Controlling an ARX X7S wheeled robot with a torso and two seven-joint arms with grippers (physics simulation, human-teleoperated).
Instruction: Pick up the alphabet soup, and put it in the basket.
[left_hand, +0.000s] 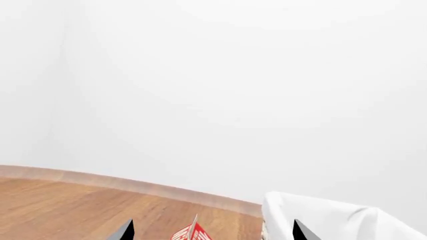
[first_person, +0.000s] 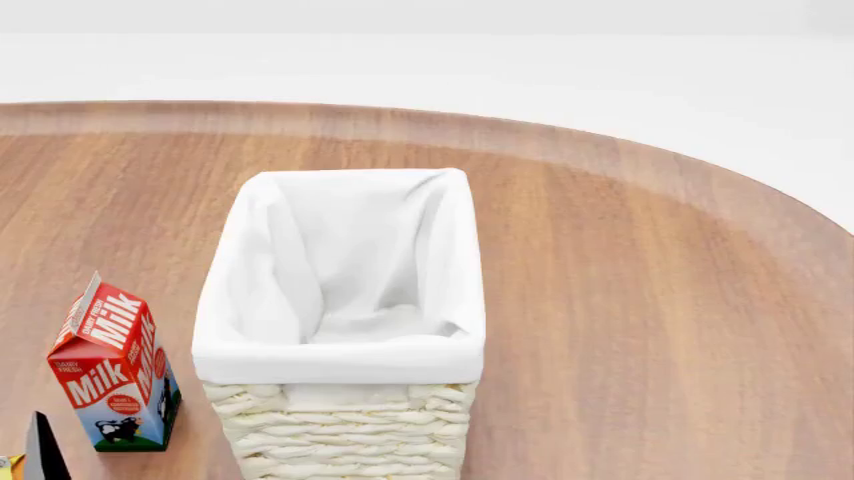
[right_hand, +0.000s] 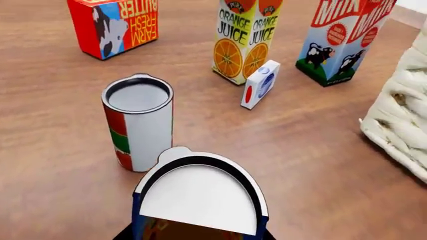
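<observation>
Our right gripper (right_hand: 197, 235) looks clamped on the alphabet soup (right_hand: 199, 200), the blue can with the pale top, which fills the near part of the right wrist view just beside the red-and-green can (right_hand: 138, 127) and apart from the basket (right_hand: 400, 130). We think the lift comes now, so we should pull the soup straight up, away from the red-and-green can, before swinging over to the basket. Our left gripper (left_hand: 212, 232) hangs near the basket with its tips apart, holding nothing, so we should keep it out of the way.
</observation>
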